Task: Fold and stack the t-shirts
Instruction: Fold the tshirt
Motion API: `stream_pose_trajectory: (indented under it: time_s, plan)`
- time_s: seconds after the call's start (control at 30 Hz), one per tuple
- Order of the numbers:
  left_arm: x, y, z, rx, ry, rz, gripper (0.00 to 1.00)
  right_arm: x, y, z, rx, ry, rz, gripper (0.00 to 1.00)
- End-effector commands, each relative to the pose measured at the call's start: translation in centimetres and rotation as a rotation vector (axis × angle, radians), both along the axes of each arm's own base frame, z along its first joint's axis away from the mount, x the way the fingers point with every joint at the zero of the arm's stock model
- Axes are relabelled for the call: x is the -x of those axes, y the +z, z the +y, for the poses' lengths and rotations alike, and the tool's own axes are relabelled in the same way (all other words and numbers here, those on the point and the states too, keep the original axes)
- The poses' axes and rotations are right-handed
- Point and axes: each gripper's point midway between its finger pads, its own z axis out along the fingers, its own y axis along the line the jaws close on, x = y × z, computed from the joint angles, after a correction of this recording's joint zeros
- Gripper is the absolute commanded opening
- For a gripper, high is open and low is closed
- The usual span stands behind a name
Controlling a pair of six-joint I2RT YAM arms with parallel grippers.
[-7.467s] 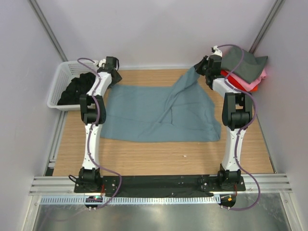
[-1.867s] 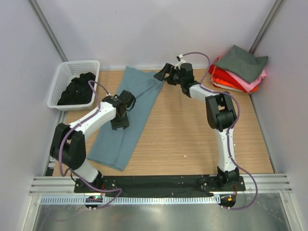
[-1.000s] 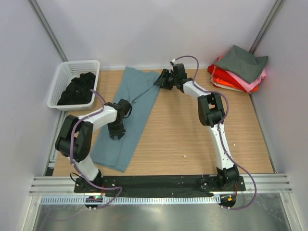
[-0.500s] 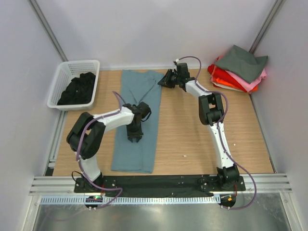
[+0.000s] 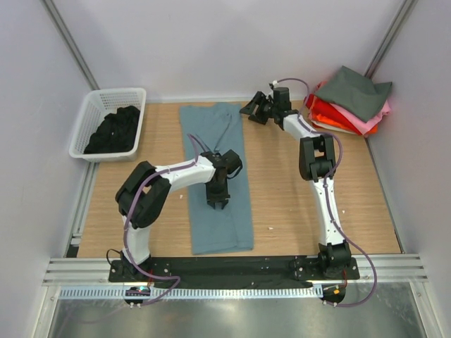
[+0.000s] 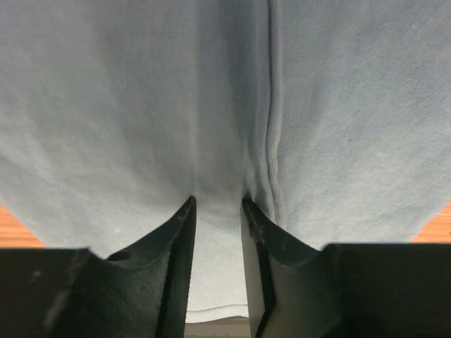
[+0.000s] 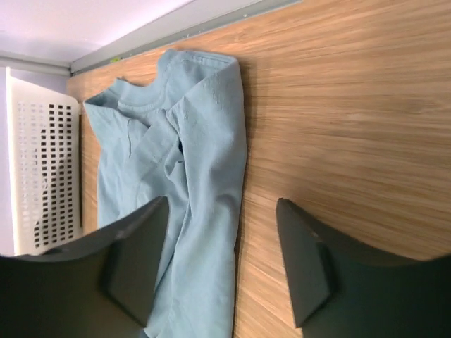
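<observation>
The dusty blue-grey t-shirt (image 5: pixel 215 148) lies as a long narrow strip down the middle of the table, collar at the far end. My left gripper (image 5: pixel 217 205) presses down on its middle. In the left wrist view it (image 6: pixel 217 203) is partly open over that t-shirt's cloth (image 6: pixel 141 105). My right gripper (image 5: pixel 249 113) hovers by the collar end, open. The right wrist view shows its gap (image 7: pixel 223 203) empty, above the t-shirt's right edge (image 7: pixel 204 162) and bare wood. Folded t-shirts (image 5: pixel 350 98) are stacked at the back right, dark grey on top of pink, red and orange.
A white lattice basket (image 5: pixel 86 118) stands at the back left with a black t-shirt (image 5: pixel 116 130) in it; its wall (image 7: pixel 35 176) shows in the right wrist view. Light walls close in the table on three sides.
The blue-grey strip has swung and slid right with my left gripper, from slanted at the left to nearly straight at centre. My right gripper drew back right, now open beside the collar end.
</observation>
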Motion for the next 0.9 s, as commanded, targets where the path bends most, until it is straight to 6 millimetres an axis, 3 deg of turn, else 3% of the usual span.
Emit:
stream_pose_trajectory:
  time_s: [0.0, 0.07, 0.1, 0.13, 0.17, 0.2, 0.23, 0.27, 0.3, 0.33, 0.37, 0.4, 0.43, 0.47, 0.5, 0.53, 0.57, 0.6, 0.63, 0.7, 0.73, 0.87]
  plan:
    - [-1.1, 1.8, 2.2, -0.100, -0.001, -0.098, 0.35, 1.7, 1.3, 0.1, 0.060, 0.032, 0.002, 0.72]
    - [-1.3, 4.4, 3.5, -0.148, -0.009, -0.138, 0.41, 3.7, 3.8, -0.8, 0.110, 0.040, -0.041, 0.77]
    - [-1.5, 6.6, 4.0, -0.140, -0.008, -0.188, 0.43, 4.5, 4.6, -1.3, 0.129, 0.030, -0.054, 0.78]
    - [-1.9, 7.9, 4.9, -0.168, 0.000, -0.233, 0.52, 4.7, 6.3, -2.1, 0.154, -0.008, -0.092, 0.80]
    - [-1.6, 9.1, 5.7, -0.180, 0.003, -0.249, 0.65, 5.6, 7.0, -2.6, 0.166, -0.020, -0.096, 0.82]
    - [-1.4, 11.2, 6.2, -0.148, 0.011, -0.303, 0.80, 7.9, 8.8, -3.2, 0.177, -0.028, -0.100, 0.82]
    - [-1.3, 12.2, 6.8, -0.136, 0.025, -0.342, 0.99, 9.1, 9.1, -3.7, 0.192, -0.043, -0.091, 0.82]
    - [-0.8, 11.6, 7.5, -0.125, 0.030, -0.353, 1.00, 11.9, 6.8, -4.0, 0.216, -0.040, -0.017, 0.82]
    - [-0.4, 11.7, 7.6, -0.094, 0.036, -0.365, 0.99, 13.5, 9.8, -4.4, 0.209, -0.065, -0.048, 0.82]
    - [0.1, 13.0, 7.0, 0.006, 0.051, -0.403, 1.00, 15.3, 9.5, -4.6, 0.228, -0.080, -0.023, 0.82]
    - [1.4, 11.3, 7.9, 0.005, 0.055, -0.366, 1.00, 18.7, 7.1, -4.3, 0.258, -0.065, 0.044, 0.82]
    - [2.2, 11.8, 7.9, 0.064, 0.094, -0.379, 1.00, 21.0, 9.1, -4.1, 0.255, -0.068, 0.025, 0.83]
    - [3.6, 9.9, 8.4, 0.071, 0.109, -0.333, 1.00, 23.1, 8.8, -3.6, 0.296, -0.077, 0.033, 0.82]
    - [4.5, 9.4, 8.6, 0.093, 0.123, -0.316, 1.00, 26.6, 6.2, -4.0, 0.347, -0.062, 0.116, 0.82]
    - [5.2, 8.8, 8.8, 0.110, 0.136, -0.299, 0.98, 28.5, 7.8, -4.1, 0.336, -0.077, 0.096, 0.82]
    - [6.7, 7.6, 9.0, 0.156, 0.160, -0.271, 0.92, 30.0, 7.4, -4.5, 0.350, -0.096, 0.114, 0.82]
    - [7.3, 7.2, 8.9, 0.179, 0.160, -0.266, 0.89, 33.4, 4.9, -4.7, 0.378, -0.069, 0.185, 0.82]
    - [8.0, 6.7, 9.0, 0.200, 0.171, -0.260, 0.84, 35.0, 4.8, -4.7, 0.365, -0.064, 0.190, 0.81]
    - [8.8, 6.1, 9.4, 0.231, 0.193, -0.264, 0.82, 36.5, 6.1, -4.5, 0.316, -0.075, 0.174, 0.79]
    - [9.7, 5.8, 9.5, 0.270, 0.199, -0.269, 0.79, 40.5, 4.5, -4.4, 0.323, -0.039, 0.218, 0.78]
    - [10.2, 4.9, 9.8, 0.275, 0.206, -0.267, 0.77, 41.6, 5.6, -4.3, 0.283, -0.047, 0.203, 0.75]
    - [10.9, 4.8, 9.3, 0.376, 0.219, -0.285, 0.74, 46.3, 3.8, -3.4, 0.280, 0.024, 0.246, 0.71]
